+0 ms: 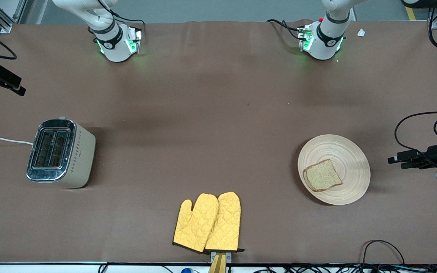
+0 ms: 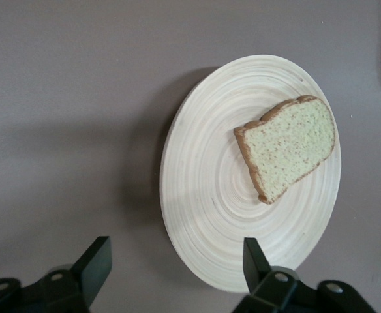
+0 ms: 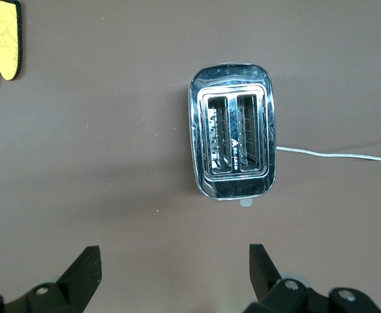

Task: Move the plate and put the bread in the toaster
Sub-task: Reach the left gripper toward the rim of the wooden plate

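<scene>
The pale wooden plate (image 1: pixel 345 155) lies on the brown table toward the left arm's end. The slice of brown bread (image 1: pixel 322 175) lies flat on it, on the part nearer the front camera. The plate (image 2: pixel 210 195) and bread (image 2: pixel 287 146) also show in the left wrist view. My left gripper (image 1: pixel 394 160) is open and empty in the air beside the plate; it also shows in its wrist view (image 2: pixel 175 264). The beige toaster (image 1: pixel 61 153) stands toward the right arm's end with both slots empty, and shows in the right wrist view (image 3: pixel 233 139). My right gripper (image 1: pixel 2 88) hangs open and empty near it (image 3: pixel 173 267).
A pair of yellow oven mitts (image 1: pixel 209 222) lies at the table edge nearest the front camera, midway between toaster and plate. The toaster's white cord (image 1: pixel 2 140) runs off the table's end. Black cables (image 1: pixel 419 121) loop near the left gripper.
</scene>
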